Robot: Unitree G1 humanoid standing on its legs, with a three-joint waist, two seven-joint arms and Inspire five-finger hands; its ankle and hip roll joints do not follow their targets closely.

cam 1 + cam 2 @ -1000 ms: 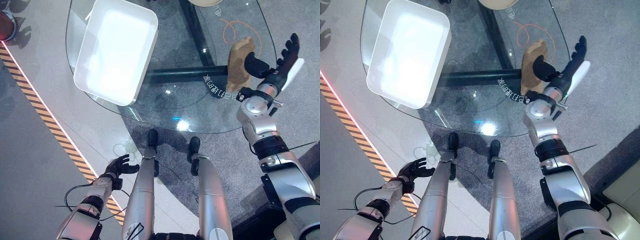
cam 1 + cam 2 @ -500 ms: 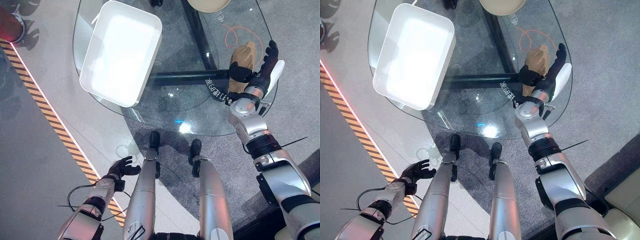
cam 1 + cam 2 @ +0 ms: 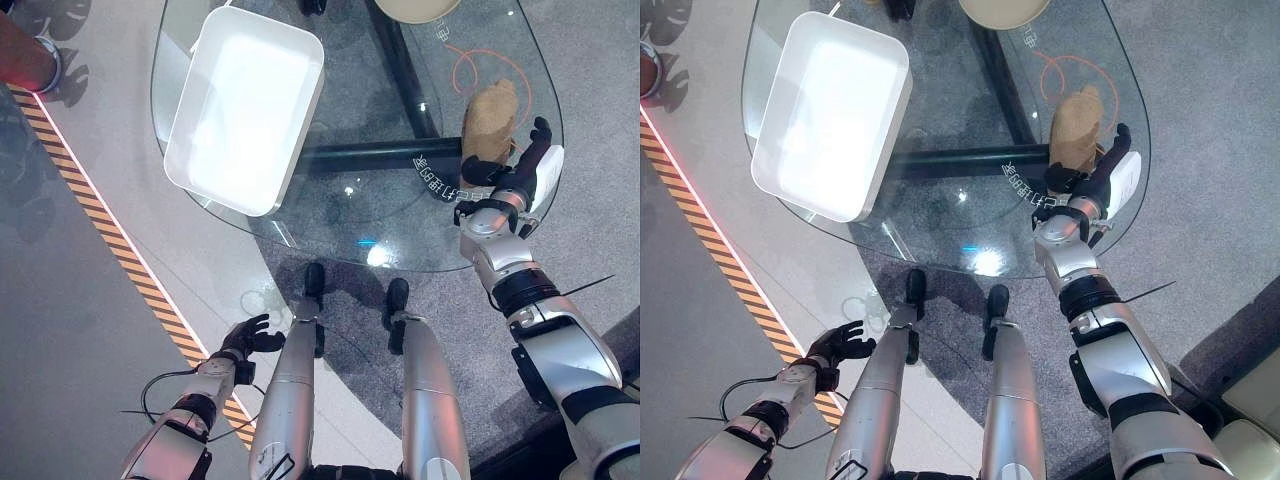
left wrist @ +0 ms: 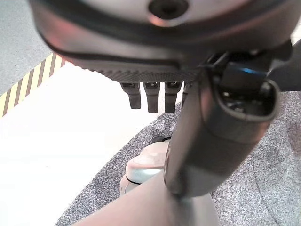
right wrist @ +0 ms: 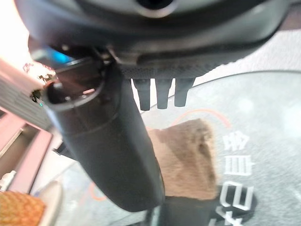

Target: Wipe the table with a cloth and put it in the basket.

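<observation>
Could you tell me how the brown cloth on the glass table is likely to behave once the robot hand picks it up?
The cloth lies bunched in soft folds, so it will probably be floppy and droop from the right robot hand. It looks thick but light, unlikely to strain a grip. On the smooth glass table it may slide rather than lift if merely pushed.

Right hand [image 3: 520, 168] closing in on brown cloth [image 3: 491, 118] from 5 o'clock, thumb now touching cloth's near edge, fingers still straight.
</observation>
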